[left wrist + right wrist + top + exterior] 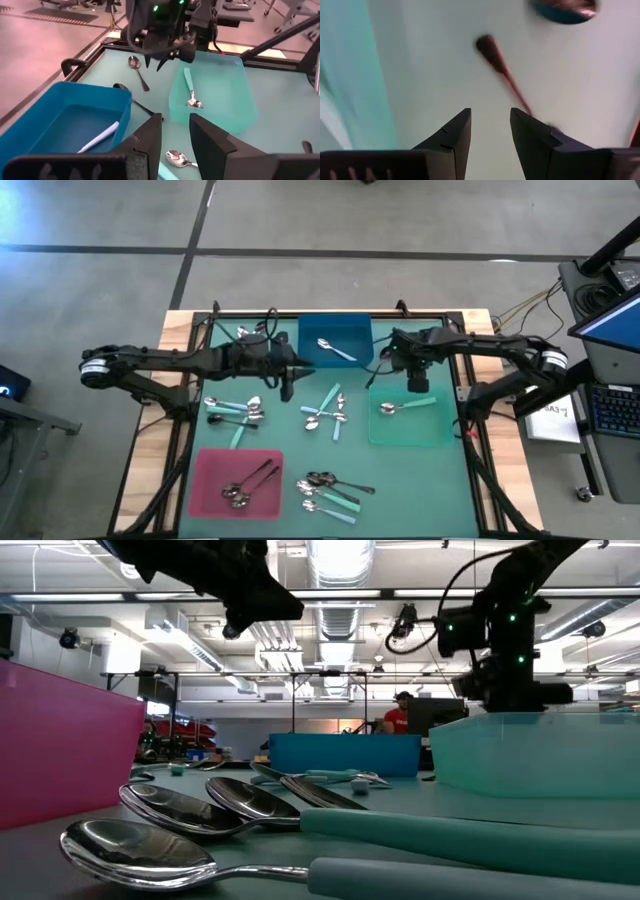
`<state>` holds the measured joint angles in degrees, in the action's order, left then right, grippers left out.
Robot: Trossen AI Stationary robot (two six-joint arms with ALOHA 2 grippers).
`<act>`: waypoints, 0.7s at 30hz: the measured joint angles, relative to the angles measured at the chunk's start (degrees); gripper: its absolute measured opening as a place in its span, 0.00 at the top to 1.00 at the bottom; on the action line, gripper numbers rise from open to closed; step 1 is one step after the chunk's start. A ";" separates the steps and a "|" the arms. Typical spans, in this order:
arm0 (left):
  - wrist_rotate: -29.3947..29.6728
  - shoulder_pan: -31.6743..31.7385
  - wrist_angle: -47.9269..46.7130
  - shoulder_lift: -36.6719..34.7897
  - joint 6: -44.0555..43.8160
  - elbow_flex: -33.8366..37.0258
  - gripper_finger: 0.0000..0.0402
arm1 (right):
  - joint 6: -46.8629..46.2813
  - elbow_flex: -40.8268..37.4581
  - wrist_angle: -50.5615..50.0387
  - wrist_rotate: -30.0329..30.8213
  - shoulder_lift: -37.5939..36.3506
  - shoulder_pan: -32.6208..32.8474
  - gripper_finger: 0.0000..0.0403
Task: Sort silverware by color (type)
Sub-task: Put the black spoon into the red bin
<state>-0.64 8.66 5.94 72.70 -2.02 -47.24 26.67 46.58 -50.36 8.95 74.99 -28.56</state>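
Note:
Spoons lie in loose groups on the green mat: teal-handled and light-blue-handled ones at the left [235, 412], in the middle [328, 412] and near the front [330, 490]. A light-blue-handled spoon [336, 349] lies in the blue tray [335, 328], a teal-handled one [191, 92] in the green tray [440, 435], and dark ones [240, 488] in the pink tray [210, 470]. My left gripper [175, 122] hangs open and empty just left of the blue tray's front corner. My right gripper [490, 112] points down, open and empty, over a dark-handled spoon [502, 70] between the blue and green trays.
Two dark spoons [137, 70] [135, 102] lie on the mat between the blue and green trays, under my right arm [165, 30]. A raised black frame [190, 380] rims the mat. A laptop [610, 320] and a keyboard [610, 410] sit off the table's right side.

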 joint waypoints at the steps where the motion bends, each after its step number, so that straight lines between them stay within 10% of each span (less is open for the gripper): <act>1: 0.00 0.01 -0.01 -0.06 0.83 0.00 0.79 | 0.77 -0.18 0.50 0.03 0.75 0.00 0.68; 21: 0.12 6.16 -0.72 -0.15 7.56 0.04 0.79 | 9.32 1.52 6.62 -3.01 13.99 -9.13 0.70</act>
<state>-0.53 14.82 5.22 72.55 5.54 -47.20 36.00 48.10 -43.75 5.94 88.99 -37.69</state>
